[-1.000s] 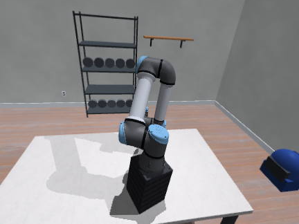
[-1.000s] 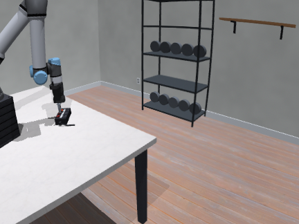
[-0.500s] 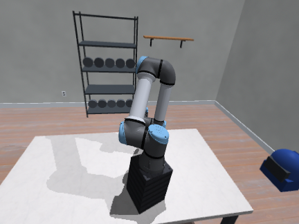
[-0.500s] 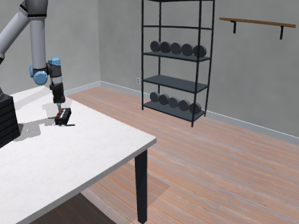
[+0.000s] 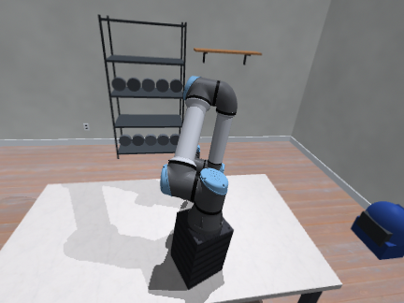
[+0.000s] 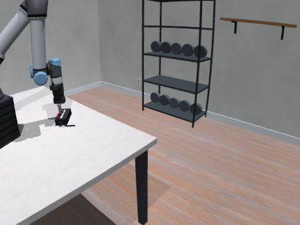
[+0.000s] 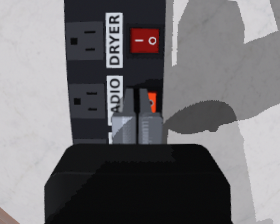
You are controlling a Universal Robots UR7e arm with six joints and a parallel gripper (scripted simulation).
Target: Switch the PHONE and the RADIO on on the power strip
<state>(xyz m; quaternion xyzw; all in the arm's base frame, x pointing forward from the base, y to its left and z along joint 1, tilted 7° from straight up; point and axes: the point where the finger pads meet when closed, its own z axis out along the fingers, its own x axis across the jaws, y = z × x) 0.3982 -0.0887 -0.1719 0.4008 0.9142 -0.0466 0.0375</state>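
Note:
A black power strip (image 7: pixel 94 47) (image 6: pixel 64 117) lies flat on the white table (image 6: pixel 87 148) (image 5: pixel 93 213). In the wrist view its DRYER label sits beside a red rocker switch (image 7: pixel 145 41). Below it, the RADIO label is partly covered, and its red switch (image 7: pixel 151 101) shows only as a sliver beside my fingers. My gripper (image 7: pixel 136 102) (image 6: pixel 59 107) is shut and empty, with its fingertips down on the RADIO switch. The PHONE switch is hidden under the gripper body. In the top view the strip and the gripper are hidden behind the arm.
The arm's black base (image 5: pixel 202 251) stands on the table. A dark metal shelf rack (image 6: pixel 177 54) (image 5: pixel 145 87) with round weights stands on the floor by the wall. A wooden wall shelf (image 6: pixel 258 22) hangs to its right. A blue object (image 5: pixel 381 229) lies on the floor.

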